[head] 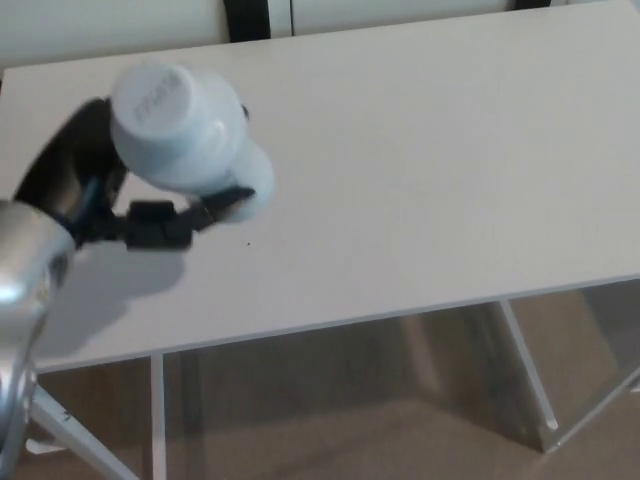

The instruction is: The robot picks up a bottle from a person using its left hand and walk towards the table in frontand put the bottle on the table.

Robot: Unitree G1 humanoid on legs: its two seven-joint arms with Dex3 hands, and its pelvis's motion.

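Bottle [185,125]: pale, rigid plastic, broad capped top, probably light and smooth enough to slip; clasped mid-body in the left hand [150,224], fingers [215,207] closed around its underside, above the white table [430,170]; mid-body is the soundest hold.

White matte table top [420,180] fills most of frame, spreading right of and beyond the fingers [160,225]. Its front edge runs below the fingers, rising to the right. 1 white leg [157,420] straight below the fingers, 2nd leg [527,370] well off to their lower right. Tan floor [350,430] under the table. Pale wall panels [100,30] above the fingers, split by 1 black strip [246,15]. Light soft, even.
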